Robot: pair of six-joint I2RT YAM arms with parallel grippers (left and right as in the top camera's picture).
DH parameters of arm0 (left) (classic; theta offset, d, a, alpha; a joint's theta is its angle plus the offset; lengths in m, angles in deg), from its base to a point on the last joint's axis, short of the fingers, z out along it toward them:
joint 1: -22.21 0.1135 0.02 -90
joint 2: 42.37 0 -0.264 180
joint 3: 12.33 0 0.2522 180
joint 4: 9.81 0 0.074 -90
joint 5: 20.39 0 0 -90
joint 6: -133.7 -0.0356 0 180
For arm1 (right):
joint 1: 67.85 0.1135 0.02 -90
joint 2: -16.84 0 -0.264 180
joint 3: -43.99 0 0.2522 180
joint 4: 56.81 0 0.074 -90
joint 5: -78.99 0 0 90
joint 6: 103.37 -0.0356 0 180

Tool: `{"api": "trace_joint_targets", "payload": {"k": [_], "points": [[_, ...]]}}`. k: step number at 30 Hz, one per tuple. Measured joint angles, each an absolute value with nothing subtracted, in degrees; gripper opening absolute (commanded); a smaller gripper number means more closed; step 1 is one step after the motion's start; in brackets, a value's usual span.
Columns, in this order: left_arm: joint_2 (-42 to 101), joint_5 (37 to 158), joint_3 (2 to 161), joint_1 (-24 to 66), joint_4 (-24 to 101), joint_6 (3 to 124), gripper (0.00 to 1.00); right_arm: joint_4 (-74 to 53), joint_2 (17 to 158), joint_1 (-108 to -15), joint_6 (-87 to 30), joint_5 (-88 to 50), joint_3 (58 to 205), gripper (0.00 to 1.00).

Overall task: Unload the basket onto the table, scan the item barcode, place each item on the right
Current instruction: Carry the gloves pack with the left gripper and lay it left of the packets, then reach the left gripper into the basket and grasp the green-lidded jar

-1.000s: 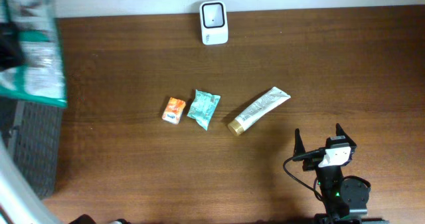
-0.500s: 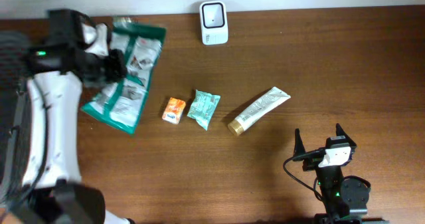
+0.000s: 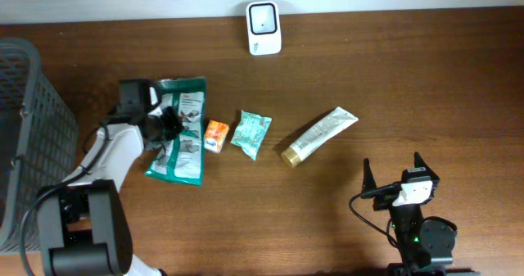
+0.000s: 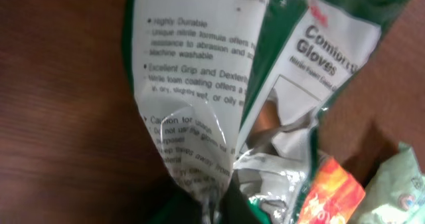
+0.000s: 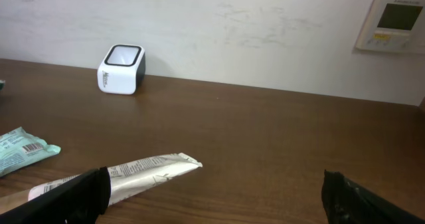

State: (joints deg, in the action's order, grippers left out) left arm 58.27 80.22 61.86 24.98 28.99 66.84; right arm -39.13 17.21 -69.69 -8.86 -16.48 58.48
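At the left of the tabletop (image 3: 409, 79) we see the left jaws clenched on the green glove packet (image 3: 182, 133), which lies just beside an orange sachet (image 3: 215, 136), well apart from the scanner (image 3: 263, 28); the right jaws gape released.

Materials and surface finish: counter and items

The counter (image 3: 393, 88) is dark brown wood grain, smooth, with a low sheen. The glove package (image 4: 192, 84) is thin, glossy printed plastic film, heavily creased, with bright glare along the folds. The orange packet (image 3: 214, 136) and teal packet (image 3: 250, 133) are crinkled film. The tube (image 3: 321, 134) is smooth and pale, with a metallic-gold cap (image 3: 290, 156). The scanner (image 3: 264, 28) is smooth white plastic with a dark window. The basket (image 3: 33, 128) is grey open mesh. The wall (image 5: 265, 24) is matt white and scuffed.
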Motion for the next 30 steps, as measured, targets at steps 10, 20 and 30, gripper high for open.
{"api": "trace_joint_targets", "payload": {"k": [10, 20, 30], "points": [[57.22, 78.97, 61.46, 22.64, 32.88, 66.44, 0.75, -39.13, 17.21, -69.69, -8.88, -16.48, 58.48, 0.98], [47.8, 69.03, 95.34, 24.8, 59.89, 53.18, 0.99, -39.15, 17.21, -69.69, -8.86, -16.48, 58.48, 0.98], [46.95, 63.89, 115.54, 47.62, 70.32, 52.52, 0.99, -39.15, 17.21, -69.69, -8.88, -16.48, 58.48, 0.98]]}}
